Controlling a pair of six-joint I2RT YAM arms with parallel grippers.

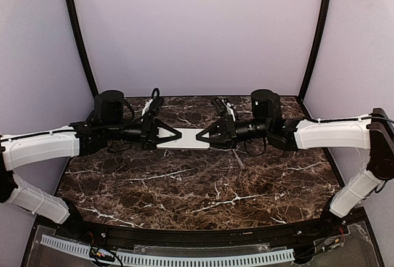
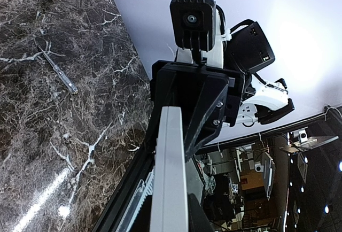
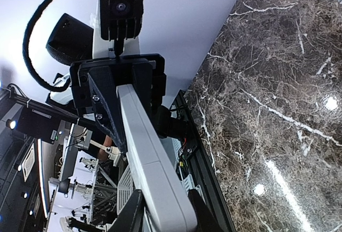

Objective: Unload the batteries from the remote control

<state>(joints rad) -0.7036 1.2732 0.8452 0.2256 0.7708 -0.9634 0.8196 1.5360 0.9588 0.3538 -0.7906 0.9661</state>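
The remote control (image 1: 184, 139), a slim white bar, hangs level above the dark marble table (image 1: 184, 187), held end to end between both arms. My left gripper (image 1: 175, 135) is shut on its left end, and the bar (image 2: 170, 178) runs out from between my left jaws (image 2: 172, 226) toward the opposite gripper. My right gripper (image 1: 202, 136) is shut on the right end. In the right wrist view the bar (image 3: 147, 152) shows a seam across its smooth face, and a right finger (image 3: 131, 216) presses each side. No batteries are in view.
A thin pen-like tool (image 2: 60, 72) lies on the marble to the right. A black frame with a white toothed strip (image 1: 184, 258) runs along the near edge. Lilac walls and black poles (image 1: 79, 33) close in the back and sides.
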